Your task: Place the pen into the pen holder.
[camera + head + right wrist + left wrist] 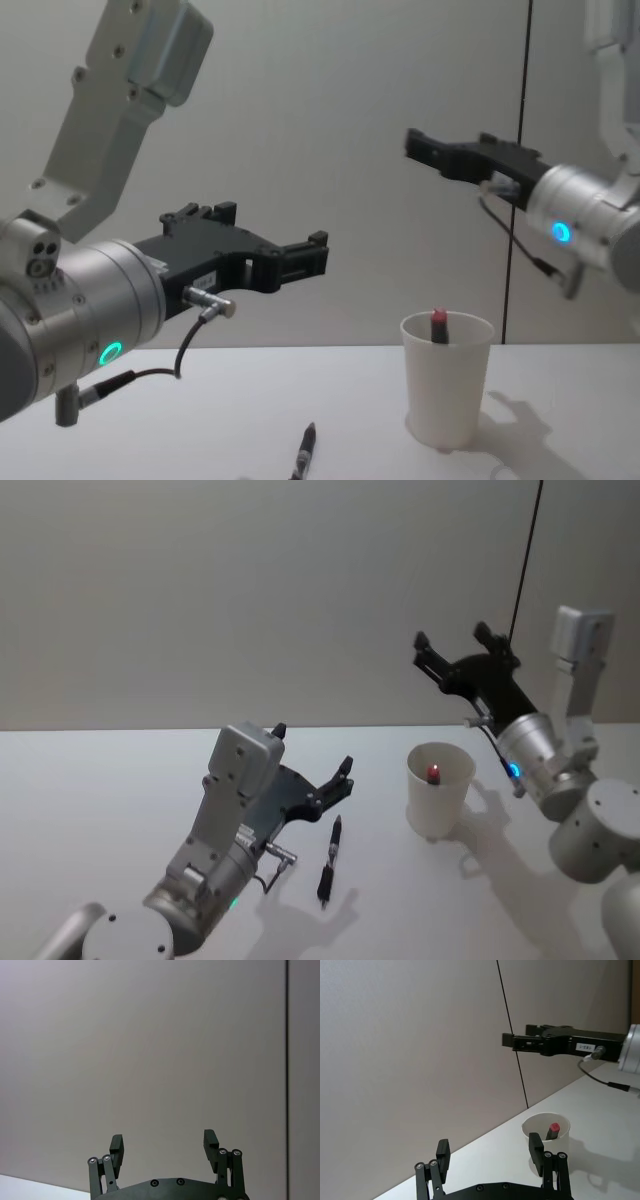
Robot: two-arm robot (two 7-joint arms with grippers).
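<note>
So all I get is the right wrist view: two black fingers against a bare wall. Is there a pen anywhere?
Observer: Yes, a pen lies flat on the table, with the open left gripper hovering just left of it.
Visitor: And the cup for it?
Observer: A white cup stands upright to the pen's right, apart from it, with a red-tipped thing inside.
Visitor: Where's my gripper, then?
Observer: The right gripper hangs open in the air, above and behind the cup, holding nothing.
</note>
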